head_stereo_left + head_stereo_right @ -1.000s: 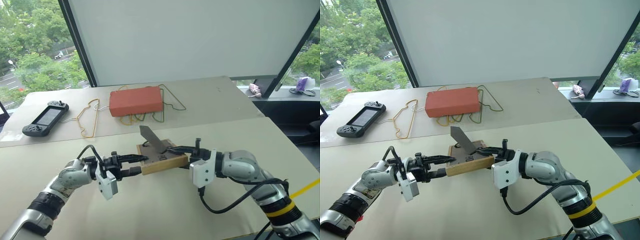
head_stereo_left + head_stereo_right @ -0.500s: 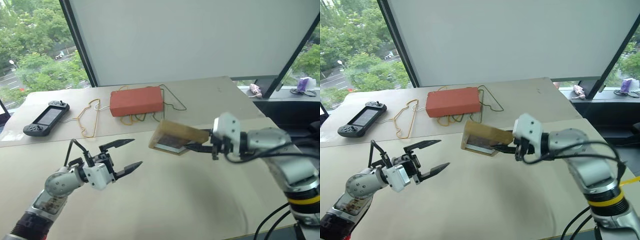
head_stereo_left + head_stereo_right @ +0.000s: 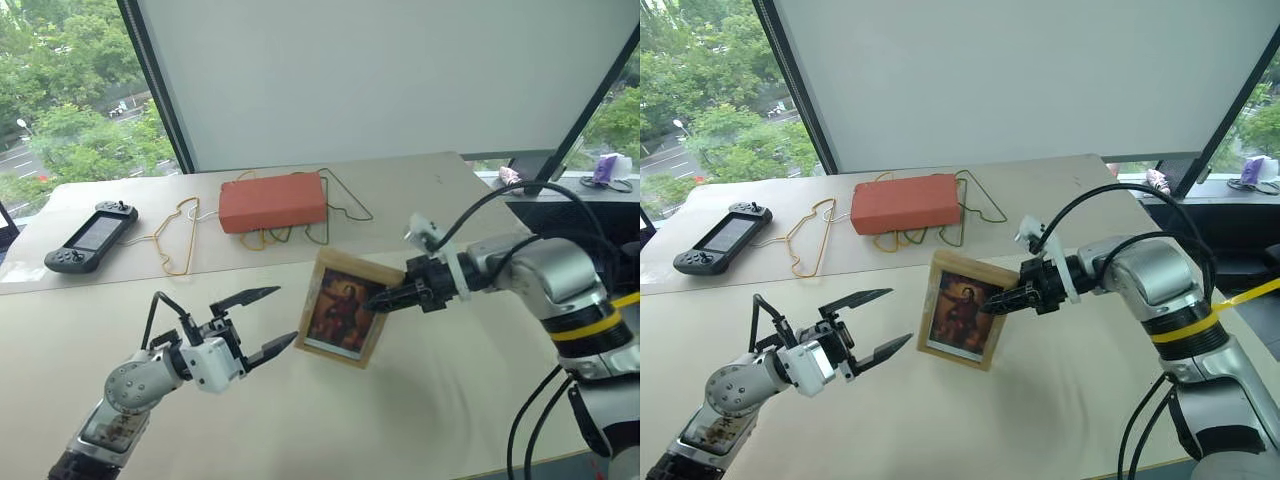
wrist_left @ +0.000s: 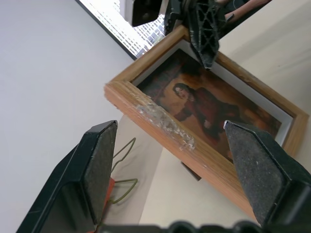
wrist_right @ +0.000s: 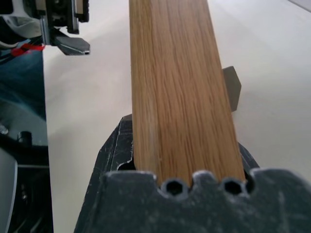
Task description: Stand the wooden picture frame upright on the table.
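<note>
item: wooden picture frame (image 3: 343, 309), rectangular, light grained wood, dark portrait front facing me; i see it tilted, pinched at its right edge by my right gripper (image 3: 383, 298), its lower corner at or just above the table (image 3: 420, 400), contact unclear. table: matte beige, flat. my left gripper (image 3: 262, 321): black fingers spread wide, empty, just beside the frame. behind: orange-red box (image 3: 273, 201), wire hangers (image 3: 178, 235), black handheld console (image 3: 90, 238). fold-out stand mostly hidden behind the frame.
</note>
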Tool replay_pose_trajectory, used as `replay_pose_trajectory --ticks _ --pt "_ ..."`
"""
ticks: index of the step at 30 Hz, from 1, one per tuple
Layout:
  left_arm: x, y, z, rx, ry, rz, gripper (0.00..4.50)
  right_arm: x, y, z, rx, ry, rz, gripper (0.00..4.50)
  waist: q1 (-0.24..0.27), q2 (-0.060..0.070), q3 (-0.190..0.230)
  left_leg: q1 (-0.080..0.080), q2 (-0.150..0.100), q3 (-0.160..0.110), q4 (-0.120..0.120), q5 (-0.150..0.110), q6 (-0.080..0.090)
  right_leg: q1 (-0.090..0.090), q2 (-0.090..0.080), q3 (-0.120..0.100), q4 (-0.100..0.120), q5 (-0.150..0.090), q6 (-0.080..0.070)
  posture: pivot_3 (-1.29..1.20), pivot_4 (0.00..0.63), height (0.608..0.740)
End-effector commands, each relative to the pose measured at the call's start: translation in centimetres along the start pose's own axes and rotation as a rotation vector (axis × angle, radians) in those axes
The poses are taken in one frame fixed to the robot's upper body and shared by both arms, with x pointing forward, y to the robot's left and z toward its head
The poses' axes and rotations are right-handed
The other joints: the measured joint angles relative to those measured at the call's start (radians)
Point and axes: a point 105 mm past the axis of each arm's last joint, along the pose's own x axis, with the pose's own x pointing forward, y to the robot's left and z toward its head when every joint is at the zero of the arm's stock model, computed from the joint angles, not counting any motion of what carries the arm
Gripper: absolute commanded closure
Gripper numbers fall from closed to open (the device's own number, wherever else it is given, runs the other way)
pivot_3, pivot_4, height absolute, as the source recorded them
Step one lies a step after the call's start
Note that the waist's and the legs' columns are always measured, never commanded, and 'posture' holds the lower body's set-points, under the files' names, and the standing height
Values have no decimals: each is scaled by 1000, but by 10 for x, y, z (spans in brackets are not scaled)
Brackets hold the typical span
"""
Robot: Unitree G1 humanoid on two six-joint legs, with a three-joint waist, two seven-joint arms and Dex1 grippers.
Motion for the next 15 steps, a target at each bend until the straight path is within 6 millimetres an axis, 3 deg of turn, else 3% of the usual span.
replay_pose_trajectory --ticks 1,3,5,11,15 --pt "1 5 8 29 -19 18 719 9 -7 -12 -2 74 6 3247 0 0 0 0 0 0 0 0 0 0 0 0 0 0 0 0 150 740" --pt "1 4 8 30 -19 17 719 10 -11 -14 1 86 -4 3247 0 0 0 1 0 0 0 0 0 1 0 0 0 0 0 0 150 740" --pt "2 3 8 30 -19 17 635 10 -13 -14 0 90 -10 2242 1 0 0 2 0 0 0 0 0 2 0 0 1 0 0 0 150 740" --pt "1 3 6 26 -6 21 635 -3 -12 -8 20 47 -29 347 0 1 0 1 0 0 0 0 0 1 0 0 0 0 0 0 150 740" --pt "-1 3 4 26 4 20 635 -22 -12 -9 55 7 -76 347 2 1 0 0 0 0 0 0 0 1 0 0 -1 0 0 0 150 740"
